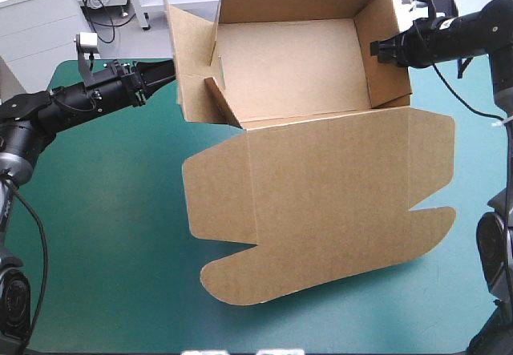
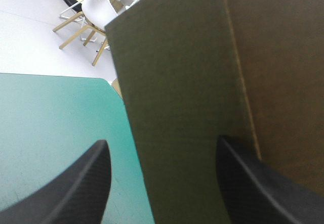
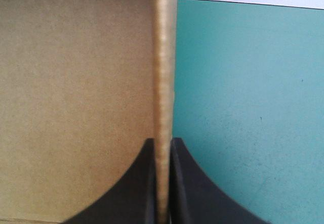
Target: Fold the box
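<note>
1. Nearest the robot, the lid (image 1: pixel 337 203) of the brown box (image 1: pixel 296 74) sticks out above the tabletop (image 1: pixel 104 235). Its two rounded ear flaps are spread out and unfolded.
2. Beyond the lid, the rest of the box stands as an open tray on the far half of the tabletop, a little right of centre. The base is down, and the back wall and right wall (image 1: pixel 389 50) are upright.
3. The right hand (image 1: pixel 377 48) is clamped on the right wall. In its wrist view the black fingers (image 3: pixel 185 193) press together on the board's edge, with the tray's inside on one side and bare cover on the other.
4. The left hand (image 1: pixel 171 73) is at the left wall (image 1: pixel 192 66) with its fingers (image 2: pixel 76 193) apart. A board panel stands between them, and I cannot tell whether either finger touches it.
5. By my judgement the tray is largely formed, but its left side looks unfinished. An inner flap (image 1: pixel 220 98) juts loose into the tray, not tucked. Settling that side seems to be what is left, and the lid lies open.
6. The teal-green cover looks smooth and flat around the box.
7. Past the tabletop's far edge, the left wrist view shows a pale floor (image 2: pixel 30 42) and a white chair (image 2: pixel 96 11) with wooden legs.
</note>
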Controlling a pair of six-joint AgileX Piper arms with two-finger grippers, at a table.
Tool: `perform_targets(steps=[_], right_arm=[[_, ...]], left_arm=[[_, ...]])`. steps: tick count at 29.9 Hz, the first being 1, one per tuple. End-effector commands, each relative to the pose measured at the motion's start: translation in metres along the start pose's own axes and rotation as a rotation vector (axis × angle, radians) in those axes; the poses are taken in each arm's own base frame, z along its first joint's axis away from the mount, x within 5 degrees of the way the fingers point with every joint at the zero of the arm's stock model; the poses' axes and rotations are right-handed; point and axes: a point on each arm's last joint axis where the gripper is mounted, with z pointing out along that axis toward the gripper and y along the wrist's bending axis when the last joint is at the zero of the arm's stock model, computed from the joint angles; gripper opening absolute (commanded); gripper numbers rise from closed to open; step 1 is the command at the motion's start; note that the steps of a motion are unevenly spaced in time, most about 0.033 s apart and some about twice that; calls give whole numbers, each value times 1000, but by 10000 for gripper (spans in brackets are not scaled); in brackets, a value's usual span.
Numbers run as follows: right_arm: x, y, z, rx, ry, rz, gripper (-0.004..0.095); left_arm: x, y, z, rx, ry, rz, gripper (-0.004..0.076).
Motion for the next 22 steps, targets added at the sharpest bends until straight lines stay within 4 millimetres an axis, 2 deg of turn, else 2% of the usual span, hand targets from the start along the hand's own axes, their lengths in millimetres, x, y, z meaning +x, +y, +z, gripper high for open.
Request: perform_targets(steps=[1,5,10,14,22], right_arm=[[-11,14,-28,-26,-119,-9,-18],[-11,14,-27,-24,-117,-8,-18],[-11,13,-26,-24,-117,-7,-18],[-11,13,-26,-24,-117,-7,-18],[-11,14,-25,-28,-119,19,-17]], left_arm=[[-12,-47,1,205,-33,13,450],[-15,-62,10,232,-14,46,452],[-17,-79,24,167,43,112,458],[-22,-91,28,128,62,155,475],[-27,-92,27,36,76,141,475]])
